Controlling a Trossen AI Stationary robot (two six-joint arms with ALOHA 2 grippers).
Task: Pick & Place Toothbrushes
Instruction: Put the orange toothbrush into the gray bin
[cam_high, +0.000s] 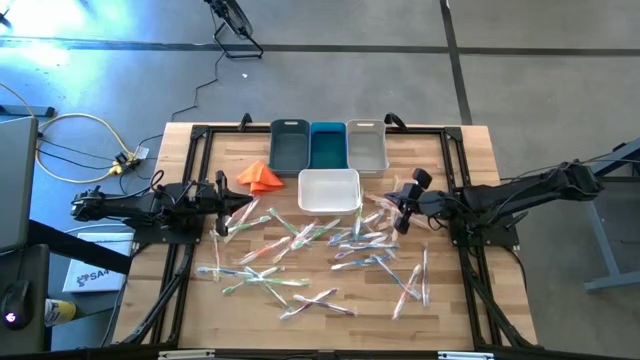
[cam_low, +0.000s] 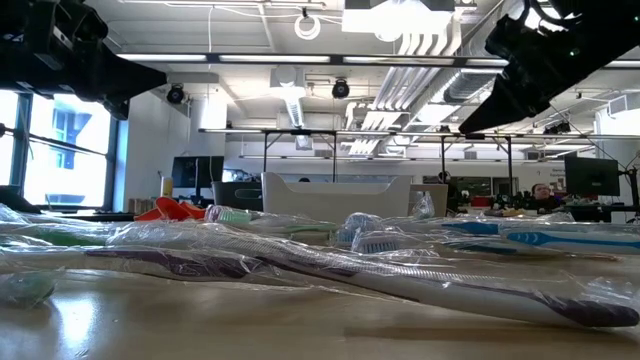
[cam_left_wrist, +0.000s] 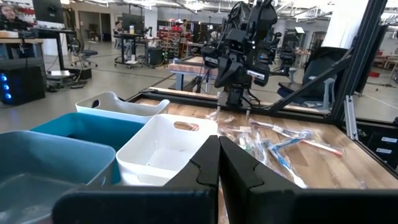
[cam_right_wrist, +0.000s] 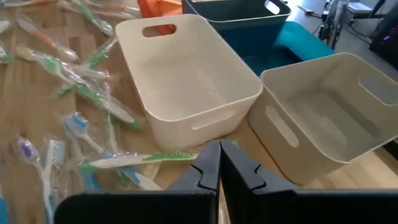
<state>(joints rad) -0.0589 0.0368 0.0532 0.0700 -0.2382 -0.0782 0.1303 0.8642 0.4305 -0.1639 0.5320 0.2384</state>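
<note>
While toothbrushes (cam_high: 300, 250) lie loose: both claws (cam_left_wrist: 219, 163) (cam_right_wrist: 219, 163) closed, empty.

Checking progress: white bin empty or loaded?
Empty. The white bin shows a bare floor in the right wrist view; toothbrushes lie scattered on the table.

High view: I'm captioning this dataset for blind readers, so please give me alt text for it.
Wrapped toothbrushes lie scattered over a wooden table, with a white bin and three more bins behind them. The shut left gripper and right gripper hover at either side; an orange cloth lies near the left one.
</note>
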